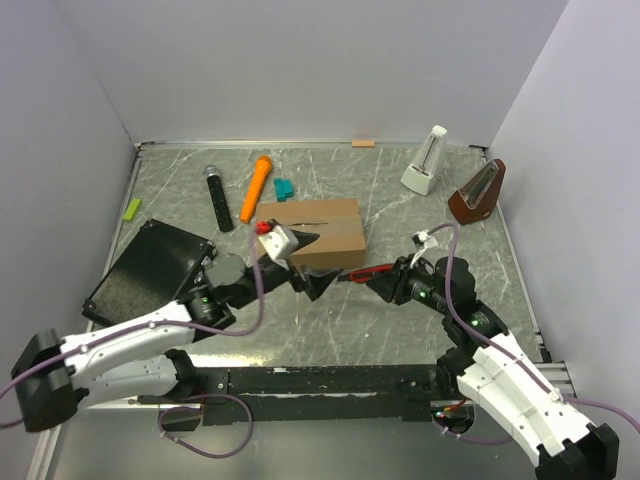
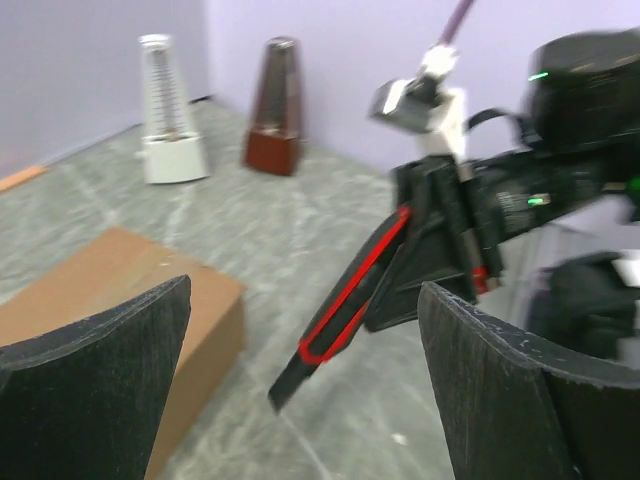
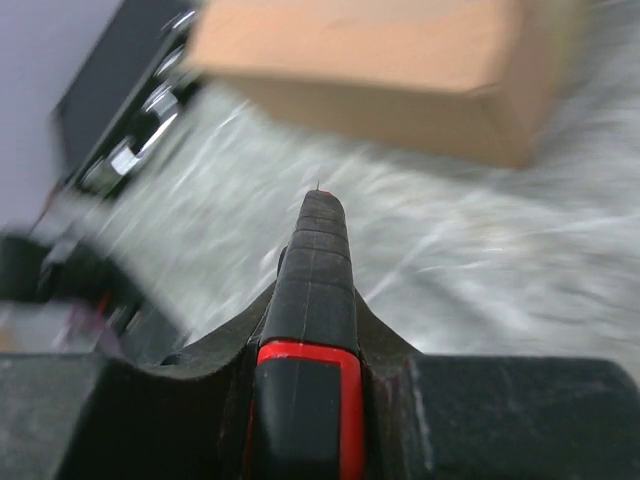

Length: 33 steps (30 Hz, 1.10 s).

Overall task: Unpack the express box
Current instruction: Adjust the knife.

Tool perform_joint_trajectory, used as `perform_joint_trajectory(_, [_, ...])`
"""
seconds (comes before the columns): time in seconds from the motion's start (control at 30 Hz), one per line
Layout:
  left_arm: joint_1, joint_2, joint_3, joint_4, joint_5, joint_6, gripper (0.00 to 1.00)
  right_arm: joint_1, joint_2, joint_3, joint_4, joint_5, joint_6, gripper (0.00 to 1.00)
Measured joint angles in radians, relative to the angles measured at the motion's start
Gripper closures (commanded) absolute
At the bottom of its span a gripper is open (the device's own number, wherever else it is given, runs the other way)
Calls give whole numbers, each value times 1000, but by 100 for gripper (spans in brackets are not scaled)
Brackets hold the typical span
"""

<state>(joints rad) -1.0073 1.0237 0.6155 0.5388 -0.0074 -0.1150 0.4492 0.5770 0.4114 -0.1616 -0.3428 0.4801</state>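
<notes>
Table from above: one express box (image 1: 320, 232), plain brown cardboard with a seam line along its top, lies flat at the middle of the table (image 1: 330, 330). The left gripper (image 1: 312, 262) stands at the box's near left corner with jaws spread wide and nothing between them; in its wrist view the box (image 2: 110, 280) shows behind the left finger (image 2: 100, 380). The right gripper (image 1: 385, 278) is clamped on one utility knife (image 1: 362, 271), black with red trim, whose tip points at the box's near face, close but apart from it. Also present: two metronomes, one white (image 1: 425, 162) and one brown (image 1: 477, 190), at the far right, and one black ribbed case (image 1: 150, 268) at the left
</notes>
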Motion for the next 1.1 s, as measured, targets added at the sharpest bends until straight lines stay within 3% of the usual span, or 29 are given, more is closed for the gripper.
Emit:
perform_joint_trajectory(0.27, [180,-147,-15,-103,506,-209,1,12,-38,17,66,-357,-14,100])
perform_joint_trajectory(0.5, [204,63,57,-218,884,-295,1,40,-53,85,123,-491,-1,100])
perform_joint_trajectory(0.87, [206,108,87,-196,982,-358,10,172,5,187,69,-451,-81,100])
perform_joint_trajectory(1.03, [206,110,98,-185,979,-365,23,243,52,195,63,-403,-106,100])
perform_joint_trajectory(1.1, [206,119,109,-186,980,-365,33,264,73,196,63,-384,-110,100])
